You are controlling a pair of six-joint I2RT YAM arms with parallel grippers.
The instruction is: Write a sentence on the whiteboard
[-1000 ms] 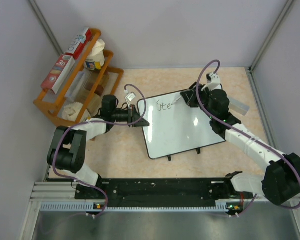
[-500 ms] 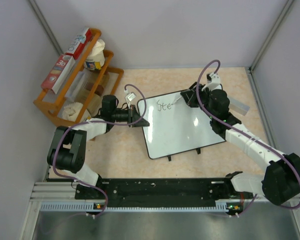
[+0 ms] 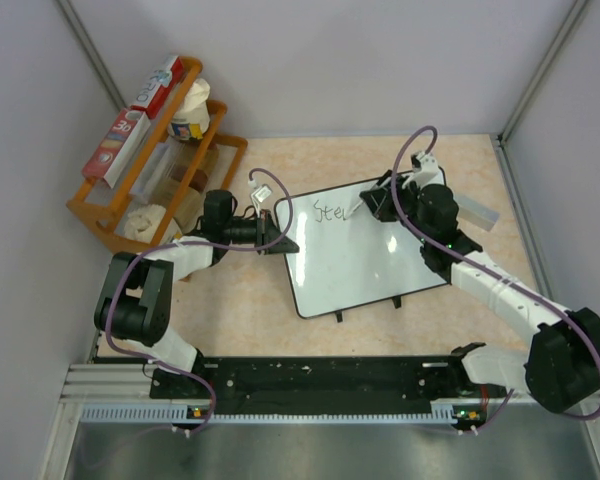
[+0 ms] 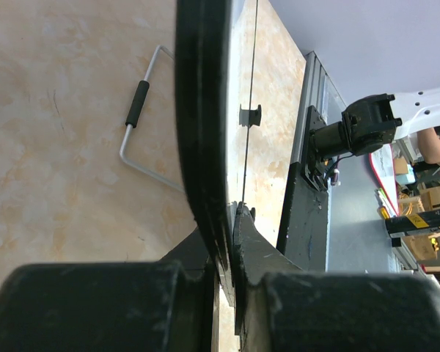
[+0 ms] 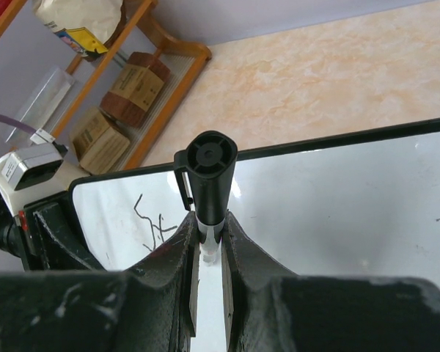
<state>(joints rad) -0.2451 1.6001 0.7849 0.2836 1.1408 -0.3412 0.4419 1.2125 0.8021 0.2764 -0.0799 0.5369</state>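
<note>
The whiteboard (image 3: 365, 255) lies tilted in the middle of the table, white with a thin black rim. Dark marker letters reading about "Ste" (image 3: 330, 211) stand near its far left corner; they also show in the right wrist view (image 5: 150, 220). My left gripper (image 3: 277, 232) is shut on the board's left edge (image 4: 205, 132), seen edge-on in the left wrist view. My right gripper (image 3: 372, 203) is shut on a marker (image 5: 210, 183) with a white body and black cap end, its tip hidden, at the board's far edge just right of the letters.
An orange wooden rack (image 3: 145, 160) with boxes and bags stands at the back left. A small grey flat bar (image 3: 477, 212) lies right of the right arm. A bent wire handle (image 4: 136, 121) lies on the table by the board. Walls close in at the back, left and right.
The right gripper with the marker has shifted slightly, and the writing has grown a little to the right of "Ste". The left arm and board have not moved.
</note>
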